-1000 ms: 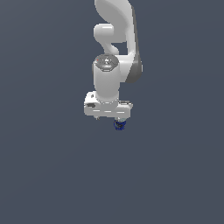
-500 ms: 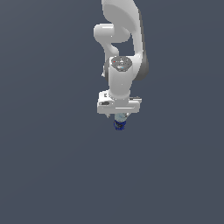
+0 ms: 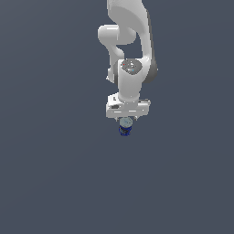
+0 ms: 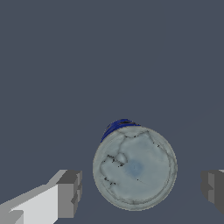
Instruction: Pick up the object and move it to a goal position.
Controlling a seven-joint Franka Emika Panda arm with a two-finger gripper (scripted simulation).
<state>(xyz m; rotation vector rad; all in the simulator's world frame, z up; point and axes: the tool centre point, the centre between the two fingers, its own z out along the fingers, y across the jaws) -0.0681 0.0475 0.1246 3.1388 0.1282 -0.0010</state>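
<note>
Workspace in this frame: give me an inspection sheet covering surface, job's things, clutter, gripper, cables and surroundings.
Surface: plain dark grey-blue floor, no marks or edges seen.
Job's things: one small dark blue round object with a pale grey-blue crackled top, standing upright directly under the gripper; also seen in the exterior view. No goal marker seen.
Clutter: nothing seen.
Gripper: white gripper open, its grey fingers on either side of the object with a clear gap on each side; not touching it.
Cables: nothing seen.
Surroundings: white robot arm coming down from the top of the exterior view; nothing else seen.
</note>
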